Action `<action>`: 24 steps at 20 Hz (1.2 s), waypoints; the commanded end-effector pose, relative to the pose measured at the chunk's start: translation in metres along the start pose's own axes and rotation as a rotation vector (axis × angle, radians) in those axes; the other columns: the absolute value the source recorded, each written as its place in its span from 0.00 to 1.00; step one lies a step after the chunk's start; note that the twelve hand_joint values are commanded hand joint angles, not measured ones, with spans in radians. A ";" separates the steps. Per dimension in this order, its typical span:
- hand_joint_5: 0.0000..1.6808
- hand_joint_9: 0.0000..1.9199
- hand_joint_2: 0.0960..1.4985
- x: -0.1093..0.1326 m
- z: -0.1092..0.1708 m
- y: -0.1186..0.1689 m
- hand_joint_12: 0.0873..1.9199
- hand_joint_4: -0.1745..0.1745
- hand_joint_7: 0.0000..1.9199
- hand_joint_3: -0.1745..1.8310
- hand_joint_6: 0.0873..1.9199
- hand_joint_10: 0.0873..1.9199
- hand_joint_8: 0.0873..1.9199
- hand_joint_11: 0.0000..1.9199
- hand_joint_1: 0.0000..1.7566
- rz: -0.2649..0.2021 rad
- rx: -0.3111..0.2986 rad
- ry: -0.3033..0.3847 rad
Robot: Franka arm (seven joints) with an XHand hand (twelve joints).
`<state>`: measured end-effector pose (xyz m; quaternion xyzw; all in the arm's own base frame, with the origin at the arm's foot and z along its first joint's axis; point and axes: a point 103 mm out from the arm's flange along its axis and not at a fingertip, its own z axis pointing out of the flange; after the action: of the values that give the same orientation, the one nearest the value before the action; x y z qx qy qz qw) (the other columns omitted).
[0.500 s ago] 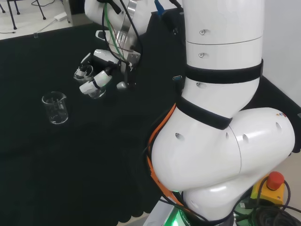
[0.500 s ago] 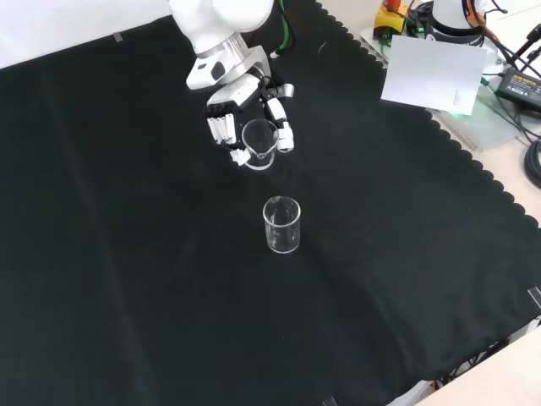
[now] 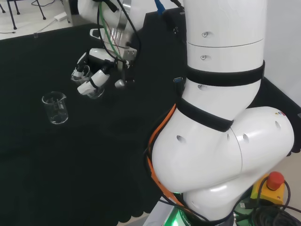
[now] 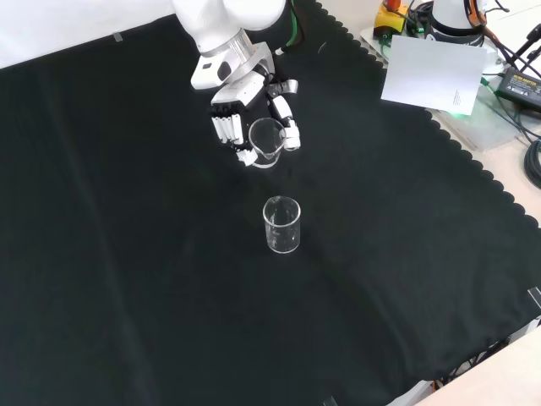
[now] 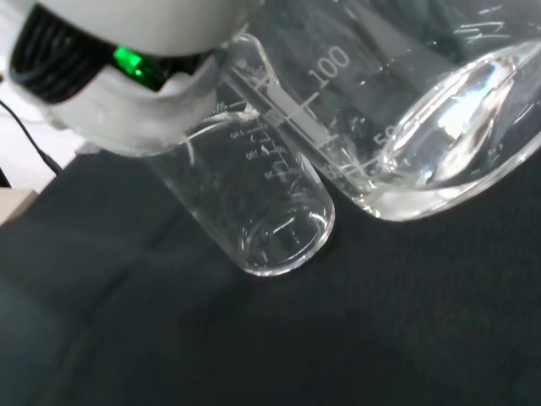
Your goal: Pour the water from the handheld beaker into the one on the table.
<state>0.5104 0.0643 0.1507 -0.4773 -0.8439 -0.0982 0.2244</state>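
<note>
My hand (image 4: pixel 239 114) (image 3: pixel 93 70) hangs above the cloth with its fingers and thumb curled round a clear glass beaker (image 4: pixel 265 142) (image 3: pixel 95 90). In the wrist view this held beaker (image 5: pixel 423 127) is close and tilted, with water lying in its lower side. A second clear beaker (image 4: pixel 281 224) (image 3: pixel 55 108) (image 5: pixel 262 211) stands upright on the black cloth, a short way in front of the hand in the front view and to the hand's left in the head view. No water shows in it.
The arm's big white links (image 3: pixel 221 117) take up the right of the head view. White paper (image 4: pixel 431 74), cables and equipment lie off the cloth's scalloped edge at the front view's upper right. Black cloth (image 4: pixel 127 254) spreads around the standing beaker.
The hand with its beaker has shifted a little toward the standing beaker. The beaker on the cloth has not moved.
</note>
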 end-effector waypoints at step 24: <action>0.85 0.90 0.41 0.028 -0.008 0.053 0.40 0.97 0.94 0.36 0.13 0.00 0.00 0.67 0.66 0.130 0.336 -0.343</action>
<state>0.5444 0.1040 0.1721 -0.4993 -0.8450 0.0963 0.1653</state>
